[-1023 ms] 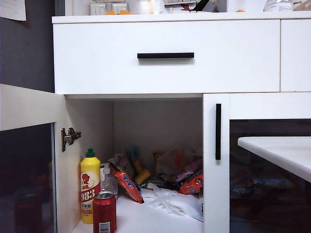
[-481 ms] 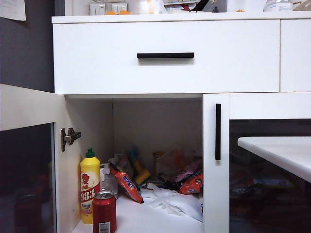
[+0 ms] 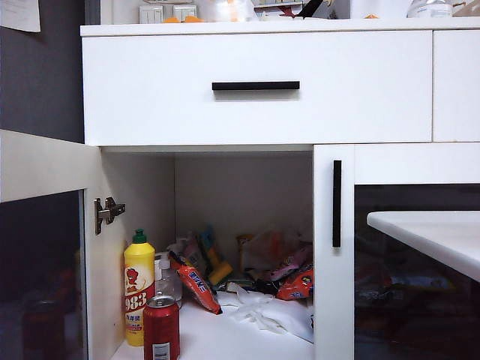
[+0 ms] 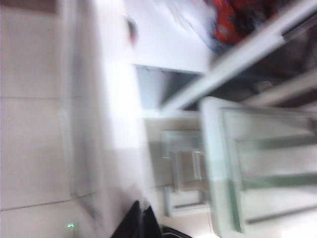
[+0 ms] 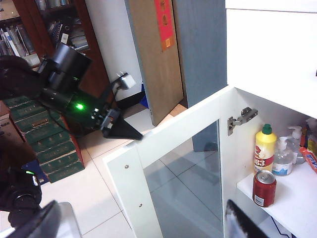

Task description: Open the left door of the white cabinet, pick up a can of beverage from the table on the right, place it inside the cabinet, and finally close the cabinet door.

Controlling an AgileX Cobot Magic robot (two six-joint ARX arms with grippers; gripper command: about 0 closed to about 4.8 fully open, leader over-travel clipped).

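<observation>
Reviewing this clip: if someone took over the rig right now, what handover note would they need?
Left gripper: shut, holding nothing, at the top edge of the open white-framed glass left door; whether it touches is unclear.
Right gripper: open, empty, in front of the open door.
Red metal drink can: upright at the front of the white cabinet floor, beside a yellow bottle with green cap.
Done: door opened, can placed inside.
Left: close the left door.
</observation>
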